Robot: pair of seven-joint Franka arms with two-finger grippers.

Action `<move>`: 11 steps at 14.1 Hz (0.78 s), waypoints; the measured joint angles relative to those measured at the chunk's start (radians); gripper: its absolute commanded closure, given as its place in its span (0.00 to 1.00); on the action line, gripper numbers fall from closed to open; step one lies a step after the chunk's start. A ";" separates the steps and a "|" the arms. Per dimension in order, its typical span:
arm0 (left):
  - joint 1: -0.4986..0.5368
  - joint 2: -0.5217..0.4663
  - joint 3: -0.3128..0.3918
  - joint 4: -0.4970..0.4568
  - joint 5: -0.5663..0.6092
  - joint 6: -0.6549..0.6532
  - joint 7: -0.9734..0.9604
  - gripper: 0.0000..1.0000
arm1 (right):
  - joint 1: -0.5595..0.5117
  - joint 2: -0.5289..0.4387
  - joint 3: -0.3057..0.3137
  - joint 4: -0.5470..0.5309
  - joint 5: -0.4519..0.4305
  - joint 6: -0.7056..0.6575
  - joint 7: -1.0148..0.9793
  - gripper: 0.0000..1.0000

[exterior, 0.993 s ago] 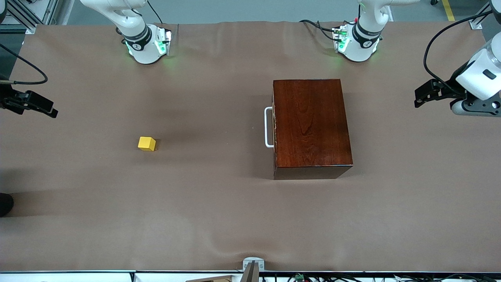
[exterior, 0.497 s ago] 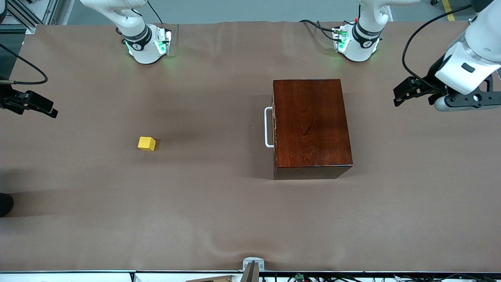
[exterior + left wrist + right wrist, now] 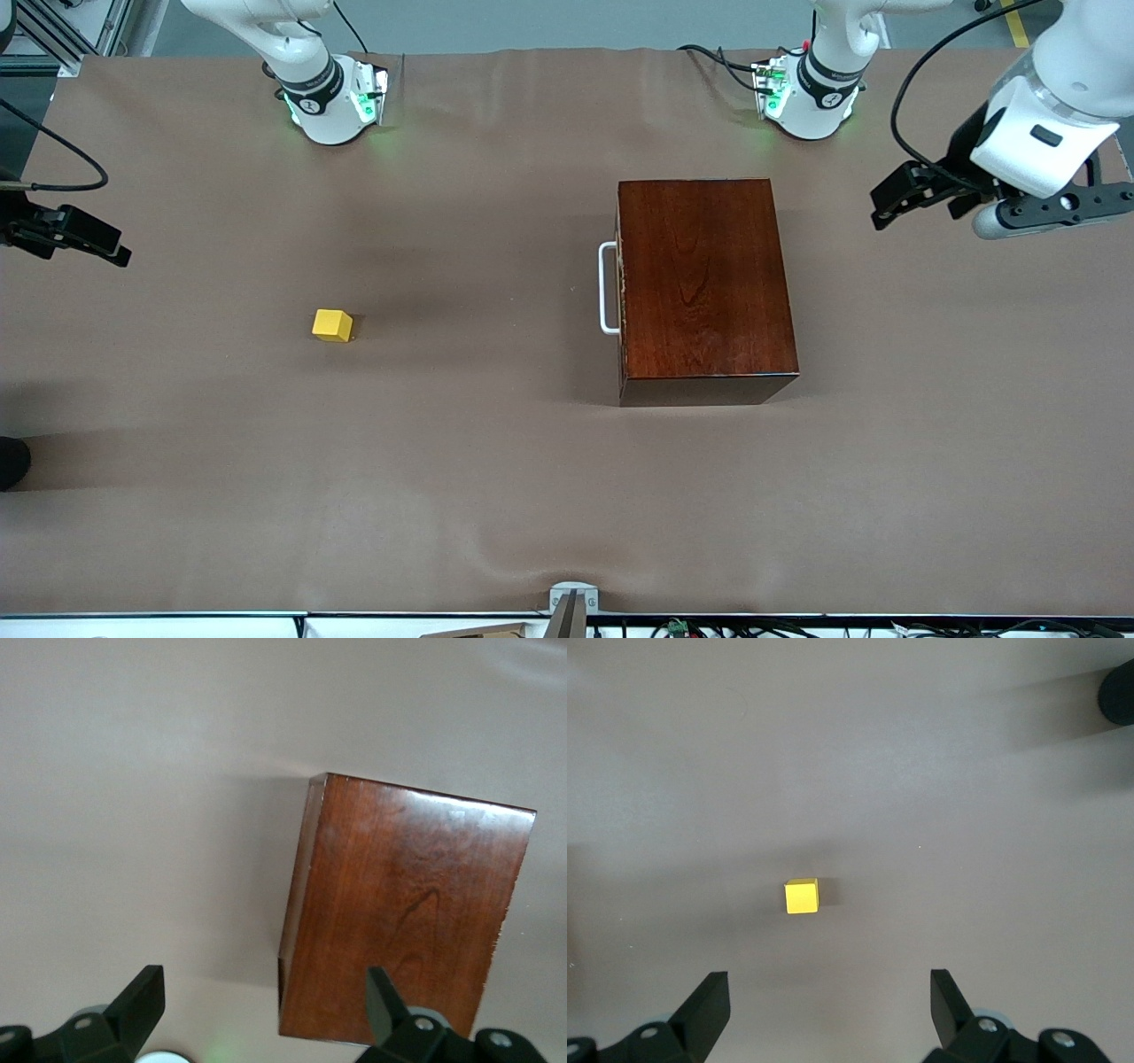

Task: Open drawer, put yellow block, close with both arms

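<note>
Our left arm closes in on the shut drawer

On the bench (image 3: 496,496) the yellow block (image 3: 332,325) sits alone toward the right arm's end; the drawer (image 3: 621,285) stays shut in its box (image 3: 704,283). Our left pincer (image 3: 886,208), wide open and empty, has moved toward the box; the right pincer (image 3: 111,252), open and empty too, waits.
</note>
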 measured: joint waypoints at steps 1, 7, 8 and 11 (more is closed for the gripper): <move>-0.011 0.023 -0.006 0.030 0.000 -0.019 -0.029 0.00 | 0.000 0.000 0.000 0.000 0.000 0.000 0.000 0.00; -0.174 0.103 -0.019 0.148 -0.012 -0.040 -0.324 0.00 | 0.000 0.000 0.000 0.000 0.000 0.000 0.000 0.00; -0.207 0.114 -0.020 0.167 -0.015 -0.040 -0.365 0.00 | 0.000 0.000 0.000 0.000 0.000 0.000 0.000 0.00; -0.251 0.144 -0.021 0.208 -0.092 0.012 -0.530 0.00 | 0.000 0.000 0.000 0.000 0.000 0.000 0.000 0.00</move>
